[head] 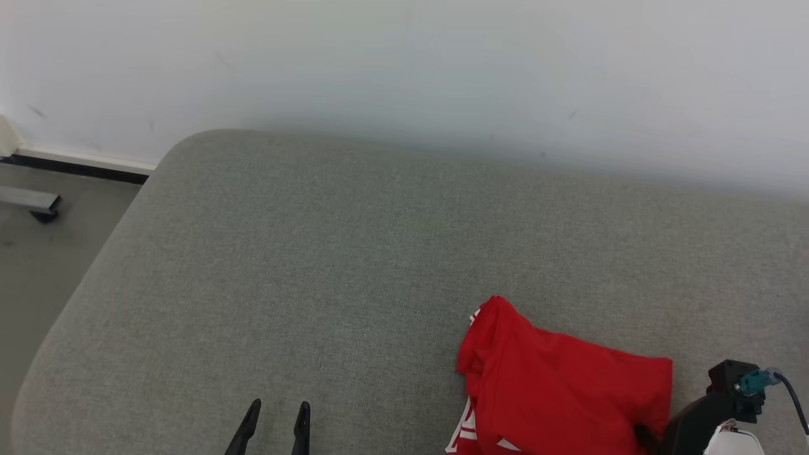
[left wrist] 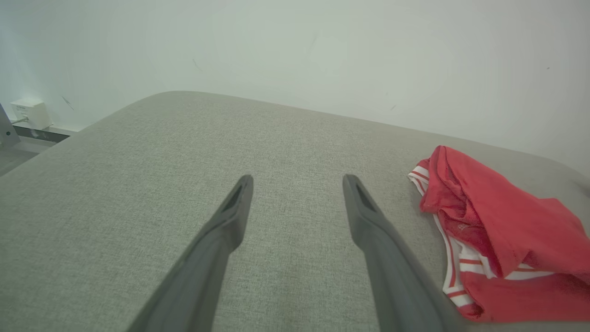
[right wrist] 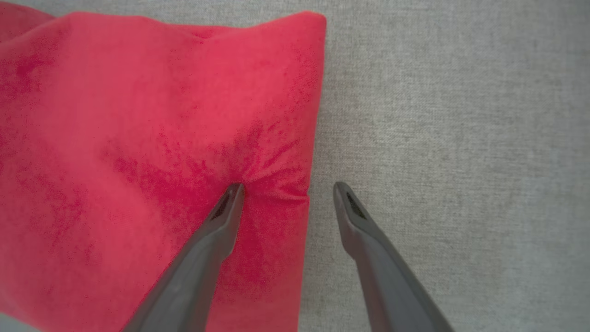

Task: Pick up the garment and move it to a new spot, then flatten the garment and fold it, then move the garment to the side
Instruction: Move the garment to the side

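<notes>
One red garment [head: 562, 385] on grey cushion [head: 316, 253]

The left gripper [head: 280, 409] rises from the bottom edge of the head view, left of centre, its jaws parted and its fingers [head: 251, 420] pointing up the frame. The right gripper [right wrist: 288, 186] likewise holds its jaws spread wide. Its dark wrist [head: 717, 404] sits in the lower right corner.

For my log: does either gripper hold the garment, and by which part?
Nothing is held. The right gripper is open astride the edge of the garment; the left gripper is open.
</notes>
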### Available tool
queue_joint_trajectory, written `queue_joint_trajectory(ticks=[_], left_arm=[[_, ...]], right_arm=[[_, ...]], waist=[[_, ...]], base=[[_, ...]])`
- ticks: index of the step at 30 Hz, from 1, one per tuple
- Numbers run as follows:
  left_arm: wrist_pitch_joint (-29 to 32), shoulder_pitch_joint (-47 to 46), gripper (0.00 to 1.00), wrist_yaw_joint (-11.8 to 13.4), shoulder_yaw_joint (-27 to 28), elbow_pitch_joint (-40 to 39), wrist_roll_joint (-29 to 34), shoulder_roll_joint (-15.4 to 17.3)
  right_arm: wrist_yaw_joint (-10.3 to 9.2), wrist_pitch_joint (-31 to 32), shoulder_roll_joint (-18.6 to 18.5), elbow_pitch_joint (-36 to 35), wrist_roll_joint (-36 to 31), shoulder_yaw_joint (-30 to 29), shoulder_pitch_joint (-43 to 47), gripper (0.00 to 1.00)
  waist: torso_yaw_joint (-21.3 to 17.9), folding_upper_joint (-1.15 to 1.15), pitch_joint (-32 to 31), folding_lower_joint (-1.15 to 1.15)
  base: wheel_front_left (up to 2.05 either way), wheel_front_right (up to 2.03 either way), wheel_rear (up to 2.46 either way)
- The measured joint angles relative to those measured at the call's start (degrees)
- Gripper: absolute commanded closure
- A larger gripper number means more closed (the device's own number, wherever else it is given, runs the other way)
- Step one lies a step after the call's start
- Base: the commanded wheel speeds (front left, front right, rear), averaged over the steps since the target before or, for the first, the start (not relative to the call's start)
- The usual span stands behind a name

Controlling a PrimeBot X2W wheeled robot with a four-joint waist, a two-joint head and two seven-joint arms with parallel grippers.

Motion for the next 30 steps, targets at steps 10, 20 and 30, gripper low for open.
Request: queue_joint_trajectory(ticks=[10, 20, 30], left_arm=[[0.0, -2.1, 0.00, 0.0, -0.6, 0.1, -1.0, 0.0], [0.0, -3.1, 0.00, 0.2, -0.4, -1.7, -2.5, 0.0], [0.0, -5.3, 0.00, 1.2, 0.3, -4.5, -3.3, 0.0]], right_arm=[[0.00, 2.5, -0.3, 4.0, -0.8, -0.3, -3.3, 1.00], [0.00, 6.3, -3.1, -0.9, -7.0, 7.8, -9.4, 1.00], [0.00, 12.6, -15.0, -7.8, -3.9, 17.7, -21.6, 1.00]], waist=[[1.7, -0.01, 3.8, 0.00], [0.3, -0.01, 5.1, 0.00], [-5.7, 0.00, 7.0, 0.00]], base=[[0.00, 0.00, 0.00], [0.00, 0.00, 0.00], [0.00, 0.00, 0.00]])
